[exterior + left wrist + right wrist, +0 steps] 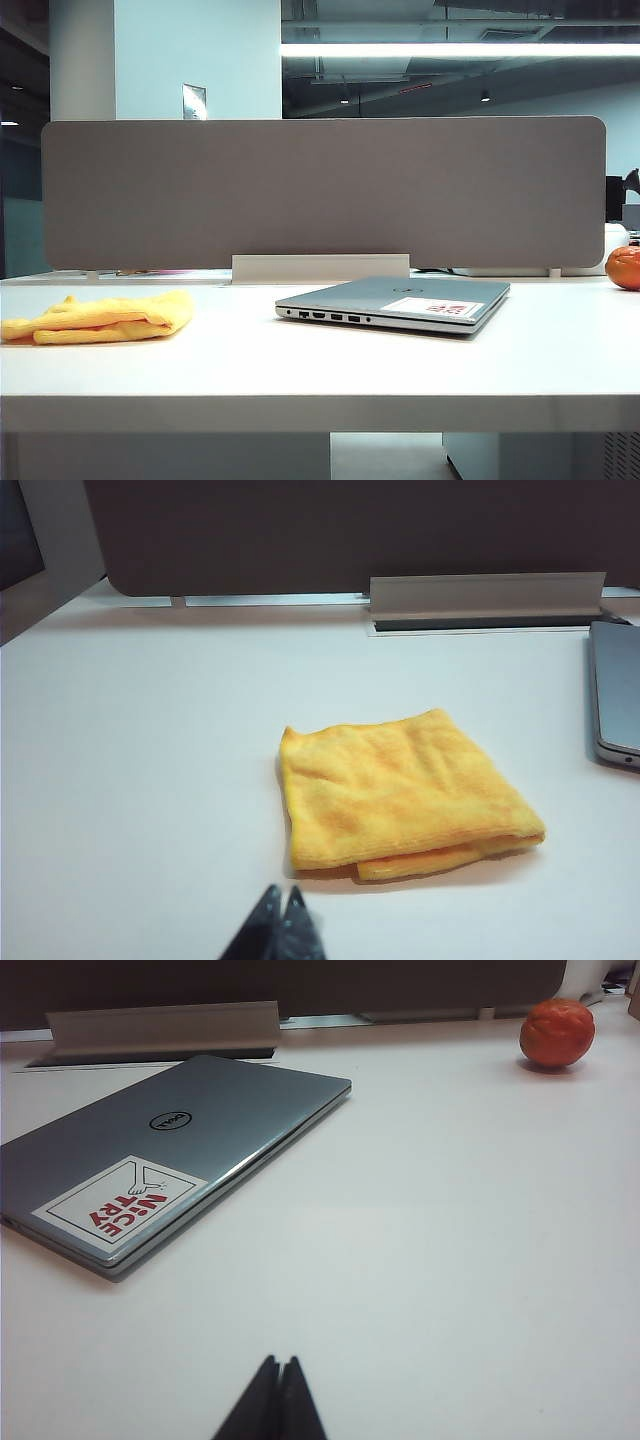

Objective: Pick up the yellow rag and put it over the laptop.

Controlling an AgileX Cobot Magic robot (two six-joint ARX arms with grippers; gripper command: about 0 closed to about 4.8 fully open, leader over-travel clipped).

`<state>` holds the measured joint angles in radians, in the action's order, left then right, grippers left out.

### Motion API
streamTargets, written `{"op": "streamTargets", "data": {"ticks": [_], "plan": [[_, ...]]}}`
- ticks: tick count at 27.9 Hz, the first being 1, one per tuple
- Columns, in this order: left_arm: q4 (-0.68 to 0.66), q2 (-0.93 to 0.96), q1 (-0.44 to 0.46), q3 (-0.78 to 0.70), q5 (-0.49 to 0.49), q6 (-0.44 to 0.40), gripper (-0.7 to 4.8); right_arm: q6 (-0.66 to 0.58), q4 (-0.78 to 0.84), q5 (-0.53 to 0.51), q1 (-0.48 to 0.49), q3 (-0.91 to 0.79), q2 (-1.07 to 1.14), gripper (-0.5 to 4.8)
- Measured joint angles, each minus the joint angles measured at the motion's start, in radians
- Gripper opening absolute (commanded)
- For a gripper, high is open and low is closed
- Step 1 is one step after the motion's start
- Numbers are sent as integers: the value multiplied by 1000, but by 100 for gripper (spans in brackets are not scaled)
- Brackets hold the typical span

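Nothing of the task is done yet. On the left side of the white table (320, 370) lies the yellow rag (100, 317), folded flat and untouched, well apart from the laptop (395, 303). The laptop sits closed near the middle of the table, with its white sticker (432, 308) facing up, and nothing covers it. At the far right edge there is an orange fruit (624, 267) (it has no part in this job). So picking up, carrying and laying the cloth over the lid are all left to do.

Neither arm shows in the exterior view. In its wrist view, the left gripper (281, 927) hangs low over the bare table, just short of the rag's near edge (400, 792), with its two fingers pressed together and holding nothing. The right gripper (274, 1403) is also closed and empty, low over the table, with the laptop (170, 1150) ahead of it and to one side.
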<state>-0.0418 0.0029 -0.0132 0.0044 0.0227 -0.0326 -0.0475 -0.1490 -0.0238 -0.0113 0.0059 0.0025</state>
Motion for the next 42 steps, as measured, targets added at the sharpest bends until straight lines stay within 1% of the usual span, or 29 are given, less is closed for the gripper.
{"op": "streamTargets", "data": {"ticks": [25, 26, 28, 33, 35, 38, 42], "plan": [[0, 0, 0, 0, 0, 6, -6, -8, 0, -13, 0, 0, 0, -6], [0, 0, 0, 0, 0, 7, -6, -9, 0, -33, 0, 0, 0, -6], [0, 0, 0, 0, 0, 6, -6, -11, 1, -161, 0, 0, 0, -6], [0, 0, 0, 0, 0, 7, -6, -11, 8, -365, 0, 0, 0, -6], [0, 0, 0, 0, 0, 7, -6, -11, 23, -463, 0, 0, 0, -6], [0, 0, 0, 0, 0, 19, -6, -12, 26, -531, 0, 0, 0, -6], [0, 0, 0, 0, 0, 89, -6, -12, 27, -599, 0, 0, 0, -6]]}}
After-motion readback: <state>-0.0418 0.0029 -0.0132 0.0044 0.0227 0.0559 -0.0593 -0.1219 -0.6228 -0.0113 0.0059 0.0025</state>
